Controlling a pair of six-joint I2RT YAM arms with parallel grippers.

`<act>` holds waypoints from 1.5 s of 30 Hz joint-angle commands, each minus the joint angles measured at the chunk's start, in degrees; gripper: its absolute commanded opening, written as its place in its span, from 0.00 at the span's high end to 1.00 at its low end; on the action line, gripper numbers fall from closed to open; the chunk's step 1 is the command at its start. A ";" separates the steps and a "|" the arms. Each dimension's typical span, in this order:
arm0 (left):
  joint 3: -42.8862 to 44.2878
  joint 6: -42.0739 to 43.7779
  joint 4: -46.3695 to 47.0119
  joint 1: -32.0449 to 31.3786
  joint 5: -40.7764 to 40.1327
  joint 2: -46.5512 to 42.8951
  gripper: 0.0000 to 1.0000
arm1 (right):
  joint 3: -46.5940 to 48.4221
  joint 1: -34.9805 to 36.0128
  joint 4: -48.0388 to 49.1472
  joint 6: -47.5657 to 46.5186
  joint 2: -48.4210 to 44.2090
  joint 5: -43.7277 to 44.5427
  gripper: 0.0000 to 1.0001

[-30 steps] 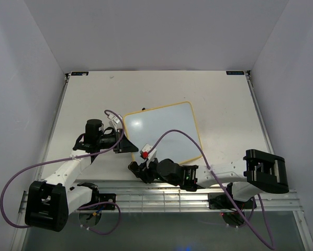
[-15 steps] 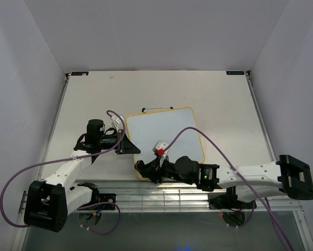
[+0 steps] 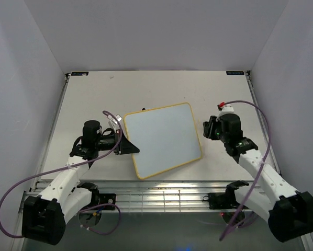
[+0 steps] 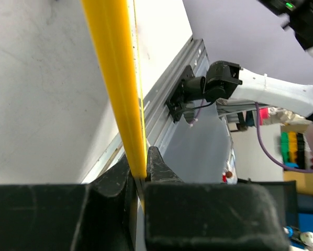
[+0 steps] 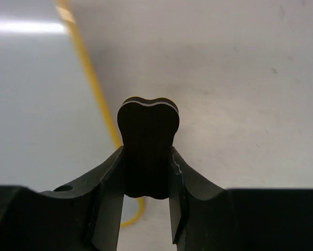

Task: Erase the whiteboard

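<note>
The whiteboard (image 3: pixel 161 138) lies tilted in the middle of the table, its white face blank inside a thin yellow frame. My left gripper (image 3: pixel 129 148) is shut on the board's left edge. In the left wrist view the yellow frame (image 4: pixel 114 78) runs down between the closed left gripper (image 4: pixel 141 170). My right gripper (image 3: pixel 206 129) hovers just off the board's right edge. It is shut on a small black eraser block (image 5: pixel 147 146), which sticks out past the right gripper (image 5: pixel 146 152). The whiteboard (image 5: pixel 36 104) fills the left of the right wrist view.
The pale table (image 3: pixel 93 94) is boxed in by white walls at the back and both sides. An aluminium rail (image 3: pixel 161 196) runs along the near edge between the arm bases. Purple cables loop from both arms.
My right arm has swung with the eraser from the board's near edge to just off its right edge. The board has turned slightly. The left gripper keeps its hold.
</note>
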 commanded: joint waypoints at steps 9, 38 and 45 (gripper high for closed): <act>2.95 -3.19 10.76 -0.17 2.96 -9.30 1.00 | 8.62 -18.72 -8.97 -6.70 22.58 -5.05 0.87; 30.80 16.22 15.06 5.53 9.71 17.57 1.00 | 7.32 -18.91 -11.96 -4.85 9.18 -4.08 0.27; 38.80 30.46 15.59 10.20 20.80 31.73 1.00 | 6.78 -18.82 -13.27 -6.52 -7.77 -10.32 0.10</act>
